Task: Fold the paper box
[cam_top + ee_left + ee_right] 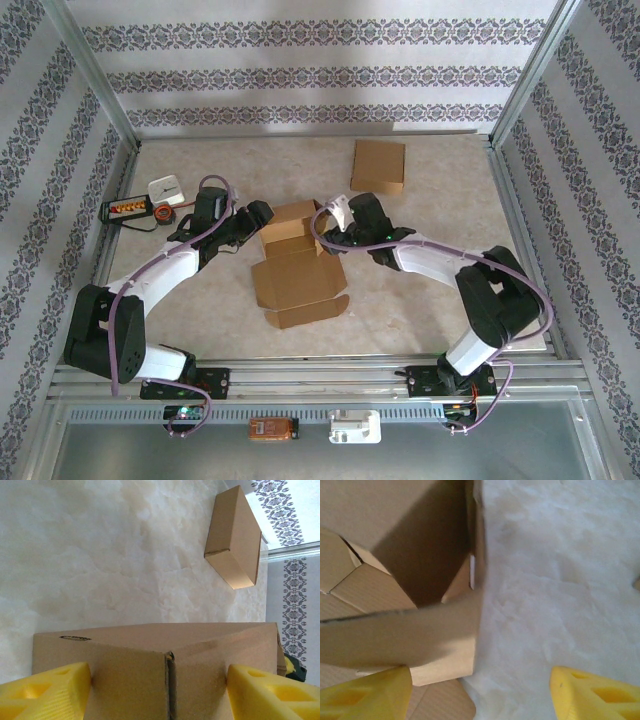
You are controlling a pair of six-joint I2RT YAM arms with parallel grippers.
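**Paper box, part-folded, centre of worktop: both grippers open at its side walls**

1. Paper box [297,262]. Brown corrugated card in the middle of the worktop [440,190], between the two arms. The far part stands up as a tray with its walls raised. The near part, the lid panel [300,288] with its tabs, lies flat towards the near edge. Judged partly done, since the lid is not yet brought over.

2. Left gripper [257,214]. At the left wall of the box, jaws well apart and clamped on nothing. In the left wrist view its yellow fingers [47,690] sit over a broad outer face, either side of a seam where two panels meet. That face is wider than the gap between the fingers, so they cannot be pinching it. Whether they touch it cannot be told. Probable purpose: bracing this side so the wall stands while the other arm works.

3. Right gripper [338,213]. At the right wall, jaws equally wide, nothing held. In the right wrist view one finger [367,692] is over a turned-in flap at the box corner and the other is over bare worktop, so the jaws straddle the wall's edge. Likely placed to pinch or tuck that wall.

4. Second box [379,167]. Closed, at the far right, just beyond the right gripper. Apparently not in use.
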